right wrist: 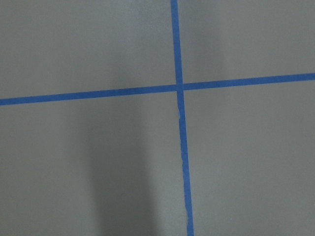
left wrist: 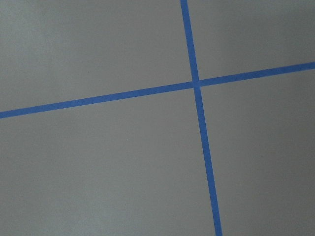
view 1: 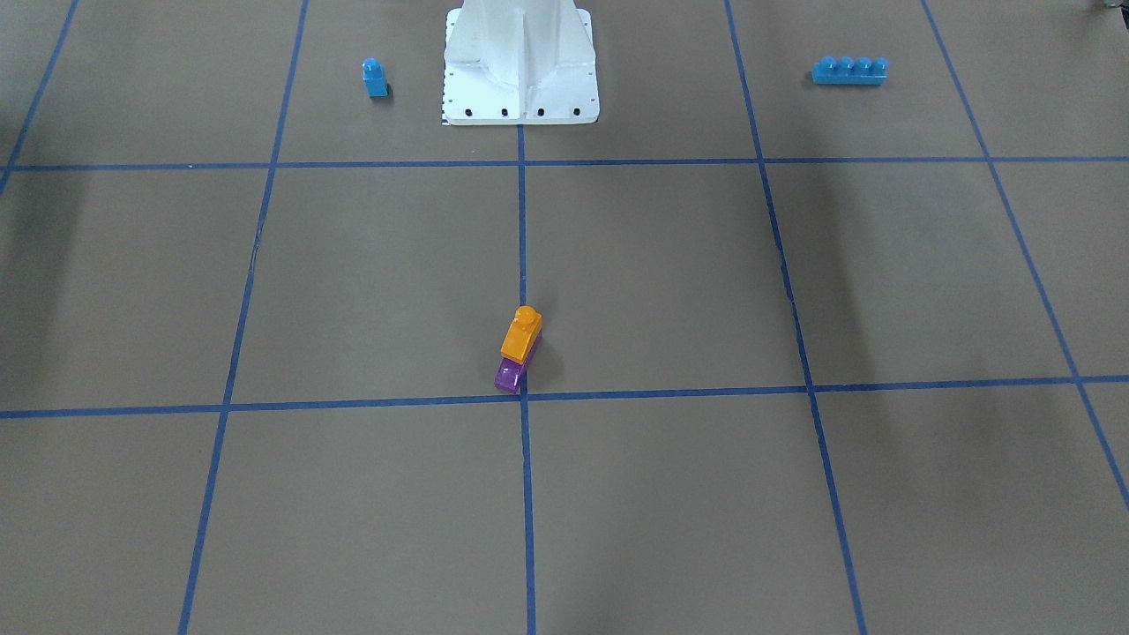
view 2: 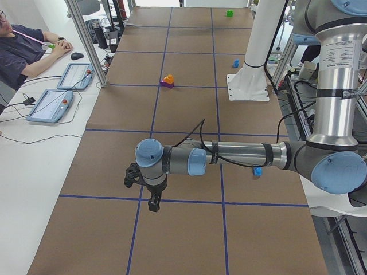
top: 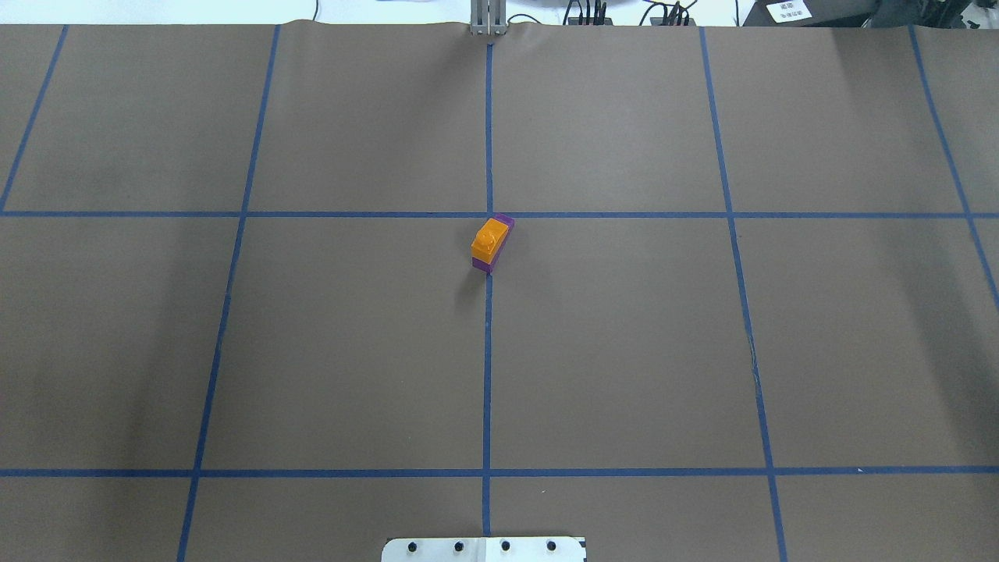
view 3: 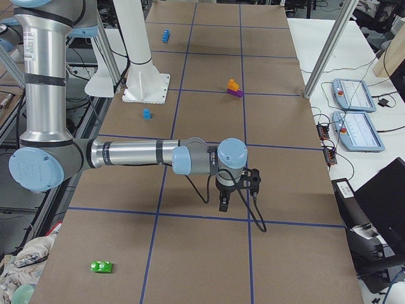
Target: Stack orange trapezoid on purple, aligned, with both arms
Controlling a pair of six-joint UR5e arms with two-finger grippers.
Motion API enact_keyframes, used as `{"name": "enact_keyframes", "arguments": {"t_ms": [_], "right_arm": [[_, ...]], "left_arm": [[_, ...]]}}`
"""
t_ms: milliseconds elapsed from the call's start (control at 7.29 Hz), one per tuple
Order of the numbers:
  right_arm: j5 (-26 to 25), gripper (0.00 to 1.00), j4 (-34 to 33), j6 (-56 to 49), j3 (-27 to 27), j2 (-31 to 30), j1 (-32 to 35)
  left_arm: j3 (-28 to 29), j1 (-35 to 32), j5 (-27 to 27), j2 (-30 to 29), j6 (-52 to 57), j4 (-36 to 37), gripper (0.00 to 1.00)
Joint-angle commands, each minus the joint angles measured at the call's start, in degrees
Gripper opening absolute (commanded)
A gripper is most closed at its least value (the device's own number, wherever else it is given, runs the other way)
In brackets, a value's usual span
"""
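Observation:
The orange trapezoid (view 1: 521, 333) sits on top of the purple block (view 1: 510, 375) near the table's middle, by a tape crossing. In the overhead view the orange trapezoid (top: 489, 238) covers most of the purple block (top: 505, 222), and their long sides run the same way. The stack also shows far off in both side views. My left gripper (view 2: 153, 201) hangs over the table far from the stack, seen only in the exterior left view. My right gripper (view 3: 223, 206) shows only in the exterior right view. I cannot tell whether either is open or shut. Both wrist views show only brown paper and blue tape.
A blue single-stud block (view 1: 375, 78) and a blue four-stud brick (view 1: 849, 70) lie on either side of the white robot base (view 1: 520, 62). A green block (view 3: 101, 266) lies at the table's right end. An operator (view 2: 23, 48) and tablets (view 2: 50, 105) are at the far side.

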Motion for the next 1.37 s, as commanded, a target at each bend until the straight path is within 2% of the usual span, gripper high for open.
{"name": "enact_keyframes", "arguments": {"t_ms": [0,137,549,1235], "right_arm": [[0.4,0.99,-4.1,0.0,0.2,1.1,0.0],[0.5,1.00,-4.5,0.0,0.1,1.1,0.0],[0.3,1.00,-4.8,-1.1,-0.1,0.3,0.0],[-0.9,1.00,-4.4,-13.3,-1.4,-0.6,1.3]], "left_arm": [[0.2,0.1,0.0,-0.5,-0.5,0.7,1.00],[0.4,0.1,-0.6,-0.7,-0.4,2.7,1.00],[0.4,0.1,-1.5,-0.7,-0.3,2.7,1.00],[0.2,0.2,-1.0,-0.8,-0.1,2.4,1.00]]}}
